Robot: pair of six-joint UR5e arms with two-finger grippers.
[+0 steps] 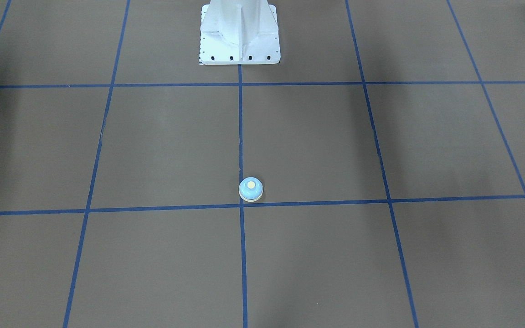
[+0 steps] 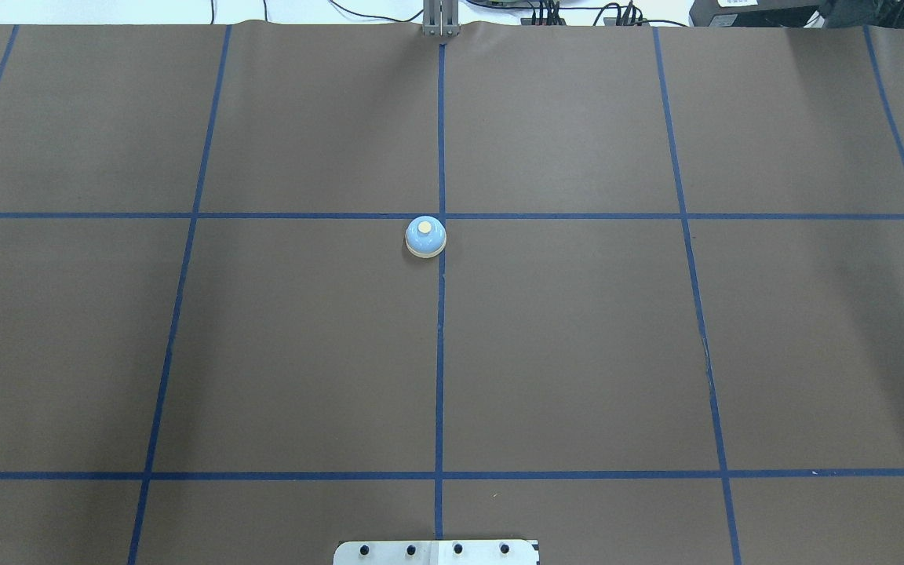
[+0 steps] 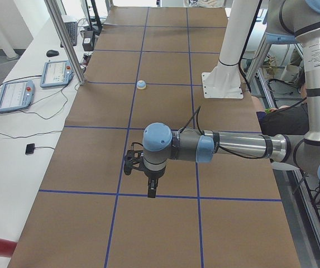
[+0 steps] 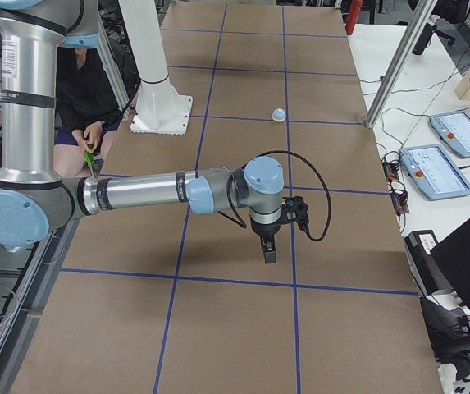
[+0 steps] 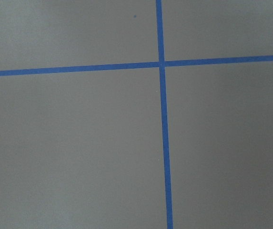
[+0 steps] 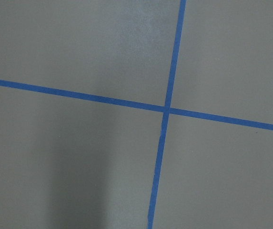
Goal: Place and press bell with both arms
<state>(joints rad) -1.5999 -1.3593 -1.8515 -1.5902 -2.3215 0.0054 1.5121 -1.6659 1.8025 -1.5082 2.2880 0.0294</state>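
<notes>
The bell (image 1: pixel 250 189) stood by a tape crossing (image 1: pixel 241 206), well apart from the left gripper (image 3: pixel 151 190) and the right gripper (image 4: pixel 268 250); how wide these 2 stood, I could not tell. It looked light, rigid and slippery on the dome, so gripping low at the base ring (image 1: pixel 250 198) seemed safest.

Colours we see
We log light-blue bell (image 2: pixel 425 235) with cream button, brown table (image 2: pixel 577 353) gridded in blue tape (image 2: pixel 439 353), white pedestal (image 1: pixel 239 32).

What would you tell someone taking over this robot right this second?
Left gripper: hangs above the table, nothing seen in it; open or shut cannot be told.
Right gripper: the same.
Bell: upright on the table against the centre tape line, far from both grippers.
Done: nothing visible.
Left: grasp, place and press the bell.
</notes>
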